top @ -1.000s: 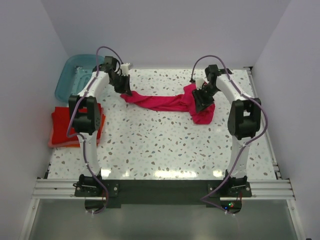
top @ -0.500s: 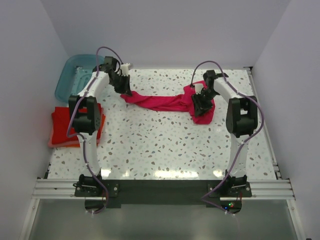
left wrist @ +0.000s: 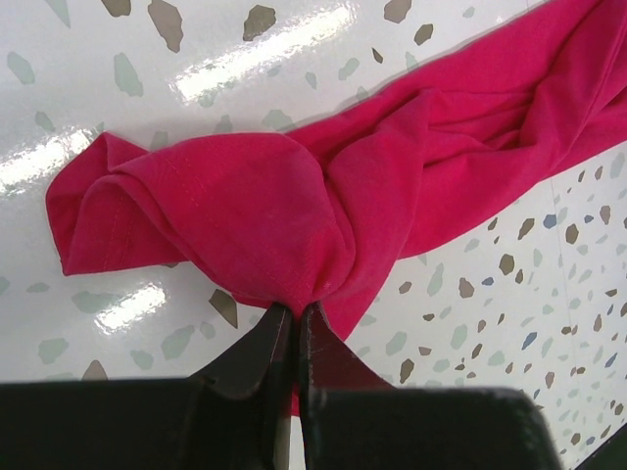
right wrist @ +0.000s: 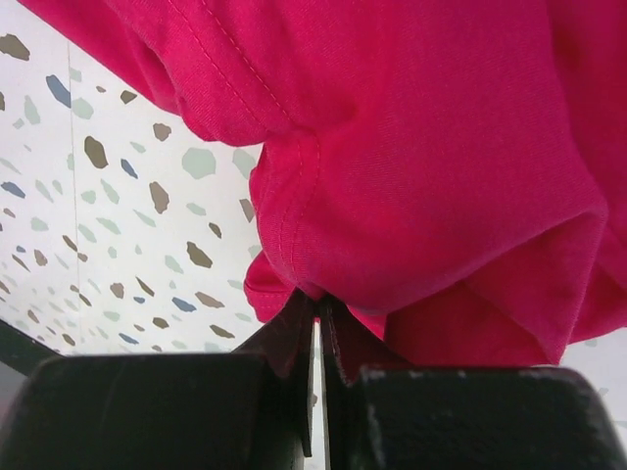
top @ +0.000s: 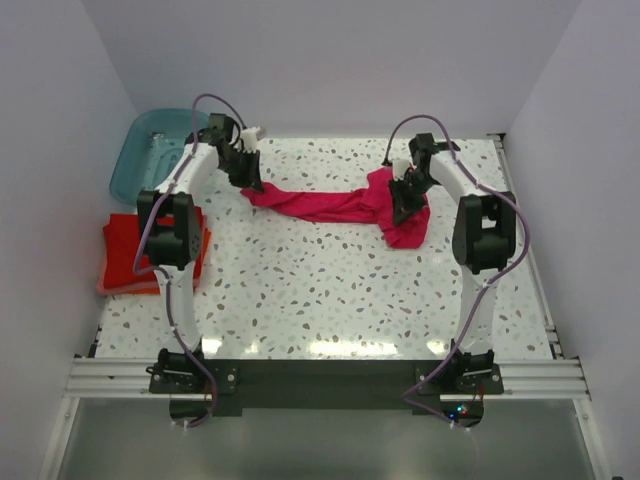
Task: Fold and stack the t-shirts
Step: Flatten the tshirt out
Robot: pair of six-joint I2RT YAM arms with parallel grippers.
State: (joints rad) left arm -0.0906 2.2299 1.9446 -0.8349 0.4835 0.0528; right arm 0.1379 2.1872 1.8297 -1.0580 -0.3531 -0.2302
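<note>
From above, the pink shirt [top: 340, 205] lies like a twisted rope across the far part of the table [top: 330, 290]. The left claw [top: 250, 183] holds its left end and the right claw [top: 403, 212] holds its right end, where more cloth is bunched. I judge they grip opposite ends so the shirt can be pulled flat for folding. The folded red and orange shirts [top: 125, 255] wait in a pile at the table's left edge, near the teal tub [top: 150, 150]. In the left wrist view, the claw is pressed together on a gathered fold of pink cloth. In the right wrist view, the claw likewise pinches a fold near a stitched hem.
</note>
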